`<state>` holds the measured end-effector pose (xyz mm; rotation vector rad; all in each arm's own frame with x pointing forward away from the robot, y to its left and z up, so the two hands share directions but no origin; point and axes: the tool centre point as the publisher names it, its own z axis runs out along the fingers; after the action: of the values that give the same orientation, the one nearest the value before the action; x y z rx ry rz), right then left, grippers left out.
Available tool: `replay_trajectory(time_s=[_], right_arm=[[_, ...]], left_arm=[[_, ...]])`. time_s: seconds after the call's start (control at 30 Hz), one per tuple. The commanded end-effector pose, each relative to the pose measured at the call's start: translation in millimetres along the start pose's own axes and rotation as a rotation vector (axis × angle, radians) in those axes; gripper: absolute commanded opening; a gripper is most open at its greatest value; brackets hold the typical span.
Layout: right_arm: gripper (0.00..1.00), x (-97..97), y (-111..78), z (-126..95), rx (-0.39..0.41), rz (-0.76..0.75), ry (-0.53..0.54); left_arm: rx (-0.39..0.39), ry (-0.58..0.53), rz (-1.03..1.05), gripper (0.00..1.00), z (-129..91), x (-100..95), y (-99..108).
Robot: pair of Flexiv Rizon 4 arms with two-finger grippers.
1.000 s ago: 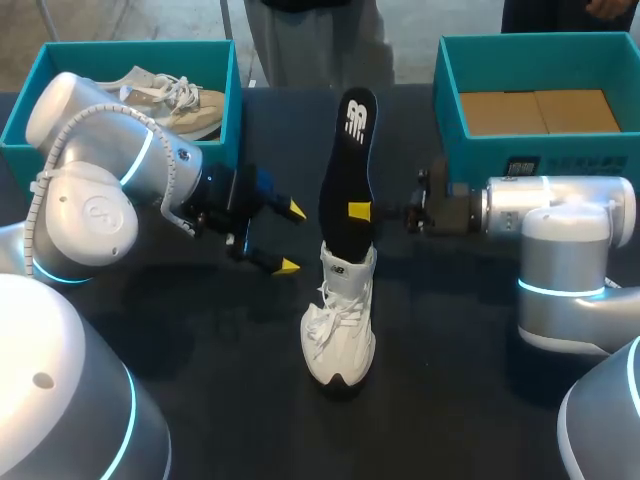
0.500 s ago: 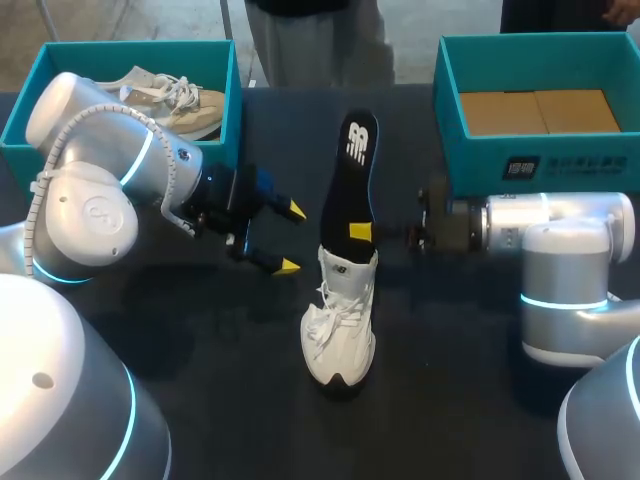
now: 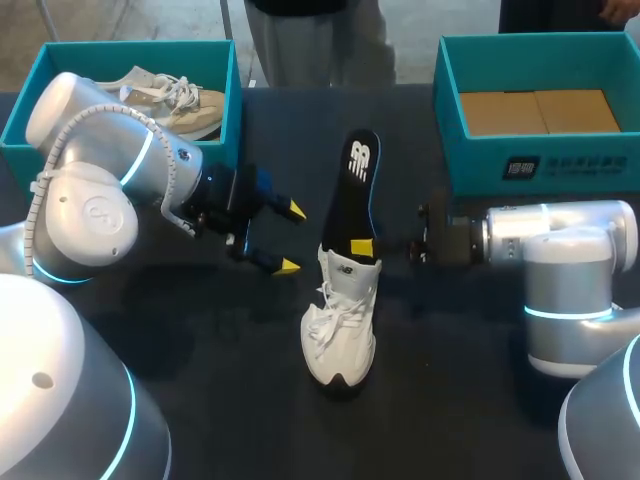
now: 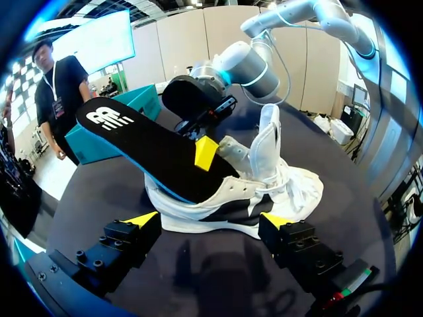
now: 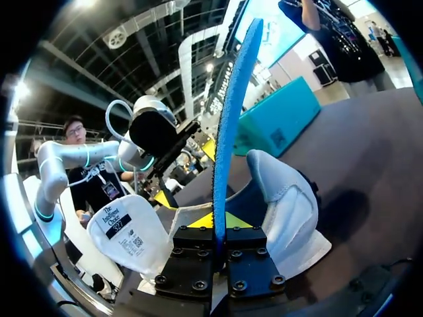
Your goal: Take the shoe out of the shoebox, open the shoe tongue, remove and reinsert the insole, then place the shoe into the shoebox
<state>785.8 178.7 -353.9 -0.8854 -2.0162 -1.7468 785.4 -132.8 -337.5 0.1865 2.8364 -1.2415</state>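
Roughly mid-task: the white lace-up sneaker (image 3: 340, 335) is out of its box and stands on the black table (image 3: 450, 400), tongue up. The black, blue-edged foam insole (image 3: 355, 195) has only its lower end in the shoe's opening. Left to do, as I judge it: seat the insole, then put the shoe in the teal cardboard shoebox (image 3: 470, 165). The right gripper (image 3: 365, 246) is pinched narrow on the insole just above the collar. The left gripper (image 3: 291, 238) is spread wide and empty, just beside the shoe.
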Motion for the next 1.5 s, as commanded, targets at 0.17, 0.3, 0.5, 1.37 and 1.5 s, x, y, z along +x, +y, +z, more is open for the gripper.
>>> replay_trajectory(time_s=[0.17, 0.3, 0.5, 1.37, 1.5], right_arm=[[0.0, 4.3, -7.3, 2.2, -0.008, -0.006, -0.012], [0.0, 4.9, -0.7, 2.9, -0.012, -0.024, -0.015], [0.18, 3.9, 5.2, 6.0, -0.007, -0.04, -0.01], [0.26, -11.5, 41.8, 15.6, -0.019, -0.116, 0.014], [0.18, -13.9, 43.3, 17.9, -0.016, -0.114, 0.031]], left_arm=[[-0.004, 0.0, 0.0, 1.0, -0.1, 0.3, -0.6], [-0.004, 0.0, 0.0, 1.0, -0.1, 0.3, -0.6], [-0.004, 0.0, 0.0, 1.0, -0.1, 0.3, -0.6], [-0.004, 0.0, 0.0, 1.0, -0.1, 0.3, -0.6], [-0.004, 0.0, 0.0, 1.0, -0.1, 0.3, -0.6]])
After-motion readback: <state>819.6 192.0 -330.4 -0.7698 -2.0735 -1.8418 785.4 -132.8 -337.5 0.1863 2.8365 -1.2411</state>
